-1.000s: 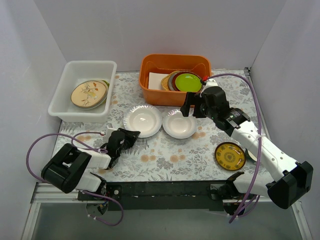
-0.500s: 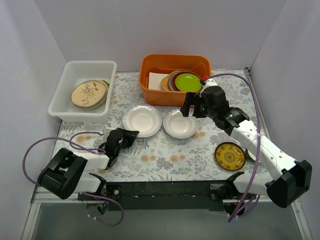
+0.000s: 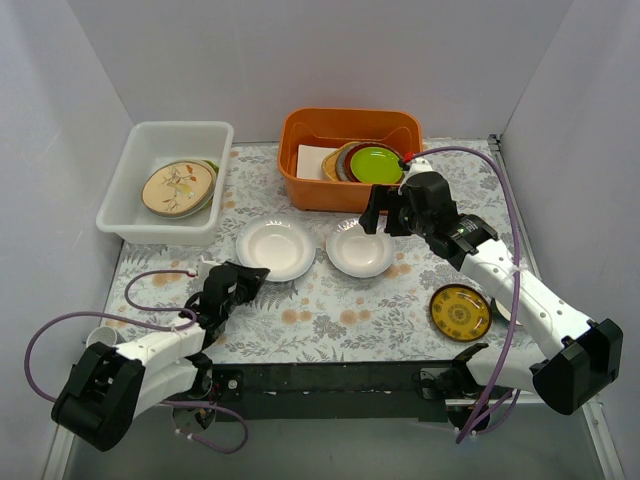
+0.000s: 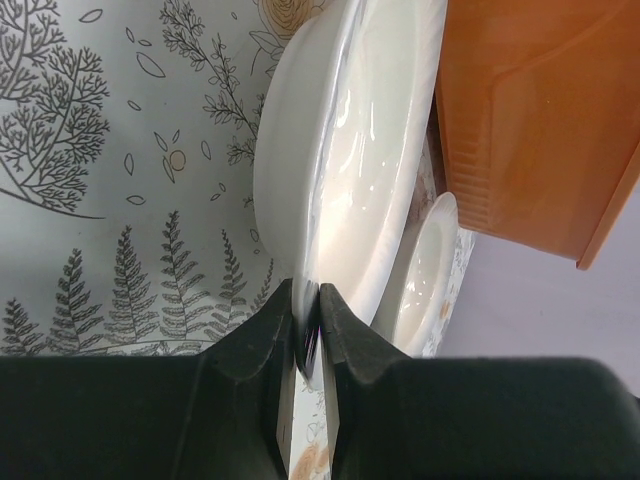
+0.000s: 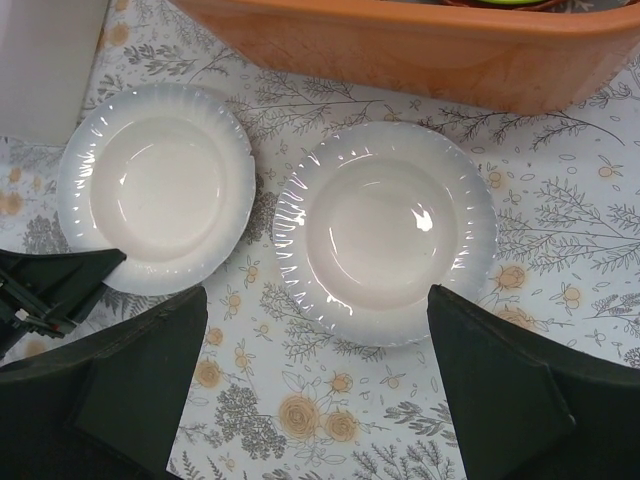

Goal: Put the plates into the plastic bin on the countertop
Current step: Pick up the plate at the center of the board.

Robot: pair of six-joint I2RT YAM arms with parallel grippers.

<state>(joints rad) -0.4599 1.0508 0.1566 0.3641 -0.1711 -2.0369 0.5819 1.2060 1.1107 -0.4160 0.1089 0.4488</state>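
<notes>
Two white plates lie side by side on the countertop (image 3: 340, 310). My left gripper (image 3: 247, 276) is shut on the near rim of the left white plate (image 3: 275, 248); in the left wrist view its jaws (image 4: 307, 330) pinch that plate's edge (image 4: 345, 170). The right white plate (image 3: 359, 248) lies under my open right gripper (image 3: 385, 212), which hovers above it with its fingers wide on both sides (image 5: 385, 225). The white plastic bin (image 3: 130, 170) at the back left holds a stack topped by a cream leaf-patterned plate (image 3: 178, 187). A dark brown-gold plate (image 3: 460, 311) lies at the right.
An orange tub (image 3: 350, 128) at the back holds a lime-green plate (image 3: 377, 164) on maroon-rimmed plates and a white sheet. The left arm's purple cable loops over the countertop's left edge (image 3: 150, 280). Grey walls enclose the workspace.
My left arm has pulled back toward the near left with its gripper on the left white plate's rim, and the plate has slid a little left. The right gripper has barely moved.
</notes>
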